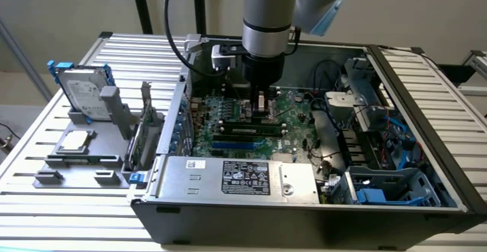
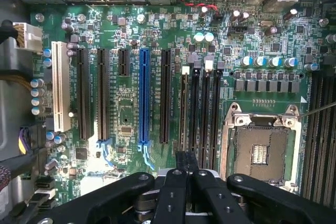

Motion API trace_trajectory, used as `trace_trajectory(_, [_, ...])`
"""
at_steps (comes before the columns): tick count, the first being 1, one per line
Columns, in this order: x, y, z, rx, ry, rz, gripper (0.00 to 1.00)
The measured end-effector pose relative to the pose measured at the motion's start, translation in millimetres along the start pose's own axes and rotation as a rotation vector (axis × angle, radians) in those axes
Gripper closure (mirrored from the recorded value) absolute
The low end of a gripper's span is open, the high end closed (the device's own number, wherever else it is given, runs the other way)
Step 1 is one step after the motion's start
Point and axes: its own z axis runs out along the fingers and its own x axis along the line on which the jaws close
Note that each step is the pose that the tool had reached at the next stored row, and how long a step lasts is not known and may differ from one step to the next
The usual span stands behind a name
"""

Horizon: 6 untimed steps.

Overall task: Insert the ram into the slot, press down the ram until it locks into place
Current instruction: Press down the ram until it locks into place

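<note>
Left to right in the exterior view: spare parts on the slatted desk at nine o'clock, then open computer case. Over the motherboard, gripper, jaws pressed together (nothing pinched). Ram seated in the slot, at six o'clock just below the jaws.

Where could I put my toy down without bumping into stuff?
The ribbed metal table is bare in front of the grey parts holder, on the exterior view's left. The ribbed panel on the right edge is bare too. Inside the computer case it is crowded: cables, motherboard, and the claw reaching in.
</note>
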Motion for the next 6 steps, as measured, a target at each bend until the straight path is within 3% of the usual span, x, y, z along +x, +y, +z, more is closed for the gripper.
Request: trace_trajectory(6, [0.0, 0.0, 0.0, 0.0, 0.0, 0.0, 0.9])
